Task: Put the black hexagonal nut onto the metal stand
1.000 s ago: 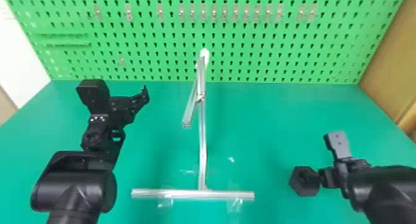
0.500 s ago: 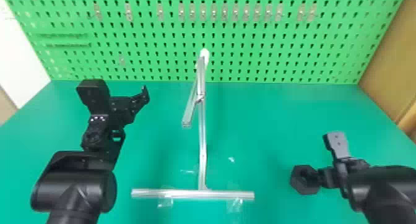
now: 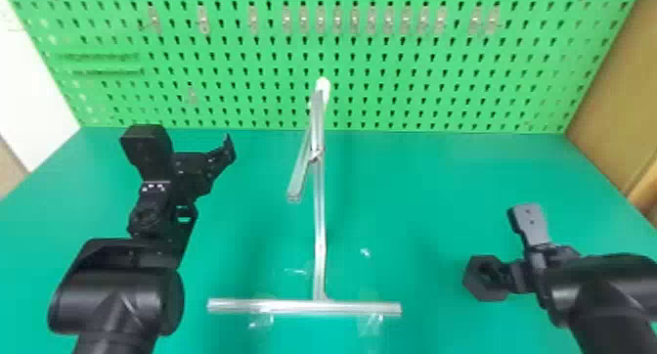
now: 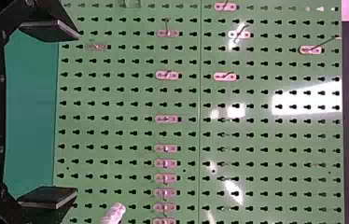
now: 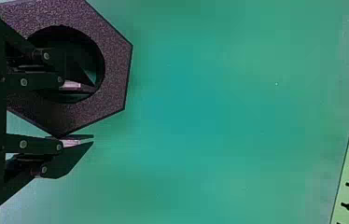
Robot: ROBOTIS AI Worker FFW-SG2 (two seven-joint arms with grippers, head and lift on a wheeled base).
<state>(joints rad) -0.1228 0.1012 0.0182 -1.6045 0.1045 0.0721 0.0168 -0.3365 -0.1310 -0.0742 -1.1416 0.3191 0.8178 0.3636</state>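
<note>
Counter (image 3: pixel 440 191) is carrying the stand (image 3: pixel 318 226), which is standing upright. The left gripper (image 4: pixel 77 113) is showing its jaws wide apart. The right gripper (image 5: pixel 93 113) is clamping its jaws on one wall of the nut (image 5: pixel 115 79), right of the stand. Probably the nut is being stiff, rather light, and risking to turn; its wall is offering the best hold.
</note>
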